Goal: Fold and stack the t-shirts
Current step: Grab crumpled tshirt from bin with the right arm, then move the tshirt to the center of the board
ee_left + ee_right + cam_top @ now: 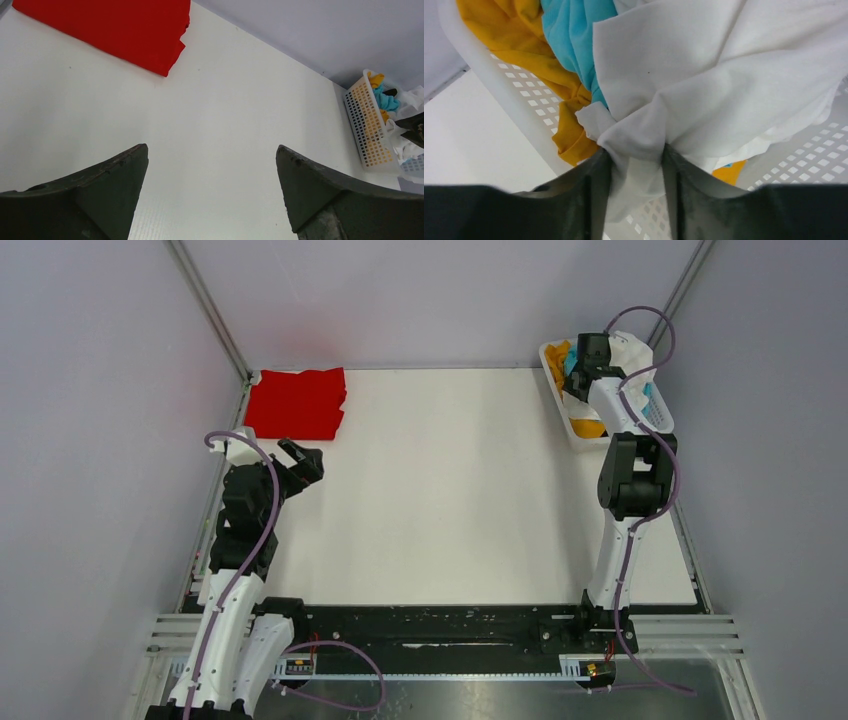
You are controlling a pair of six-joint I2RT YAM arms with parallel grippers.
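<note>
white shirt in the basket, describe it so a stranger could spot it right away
Find the white slotted basket at the far right corner of the table. Of the bunched clothes inside, it is the large white shirt, pinched by the right gripper. Its neighbours, a teal shirt and an orange-yellow shirt, are coloured.

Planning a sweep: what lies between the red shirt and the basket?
Nothing: only bare table between red shirt and basket, shown in the top view.

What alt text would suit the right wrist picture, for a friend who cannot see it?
The right gripper pinches a bunched fold of the white shirt between its dark fingers, above a white slotted basket. A teal shirt and an orange-yellow shirt lie crumpled beside it in the basket.
</note>
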